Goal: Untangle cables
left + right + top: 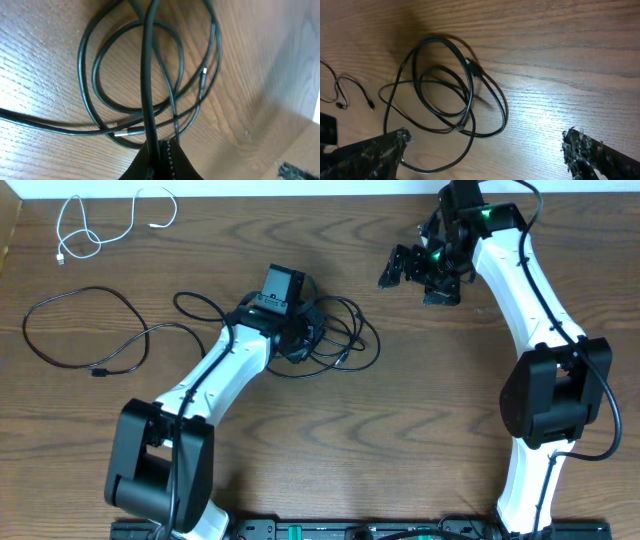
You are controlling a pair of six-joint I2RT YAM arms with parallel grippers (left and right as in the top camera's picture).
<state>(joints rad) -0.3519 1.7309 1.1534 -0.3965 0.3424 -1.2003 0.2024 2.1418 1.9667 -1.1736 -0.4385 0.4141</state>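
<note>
Black cable tangle [340, 340], mid-worktop [400, 440]: left hand [160, 147] pinching one strand at the tangle's edge, right hand [422, 272] spread, hovering apart from it; advisable to draw the strand away slowly, raised, lest neighbouring loops snag.

Nothing readable is showing in any of the views. No words, labels, brand marks, numbers or signs are appearing on the black cables [338, 345], on the white cable [105, 238] or on the wooden table [400, 440].
</note>
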